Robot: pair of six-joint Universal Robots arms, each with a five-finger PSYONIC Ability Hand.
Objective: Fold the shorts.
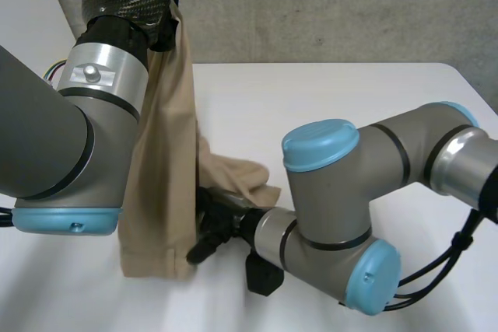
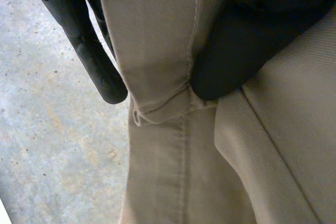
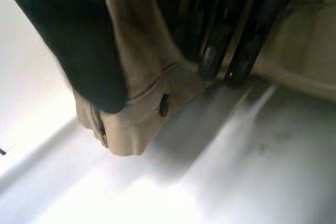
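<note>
The left hand (image 2: 239, 56) pinches an edge of the shorts (image 1: 165, 169) high up so they hang down to the tabletop (image 1: 334, 91), while the right hand (image 3: 79, 40) grips the waistband (image 3: 131, 129) corner low, probably to spread them for folding

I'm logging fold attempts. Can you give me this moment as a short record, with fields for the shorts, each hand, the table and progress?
shorts: tan, hanging lengthwise from the raised left hand, lower end down by the table
left hand: held high, pinching a seamed edge of the shorts
right hand: low over the table, shut on the part with the button
table: white
progress: no fold made yet
</note>
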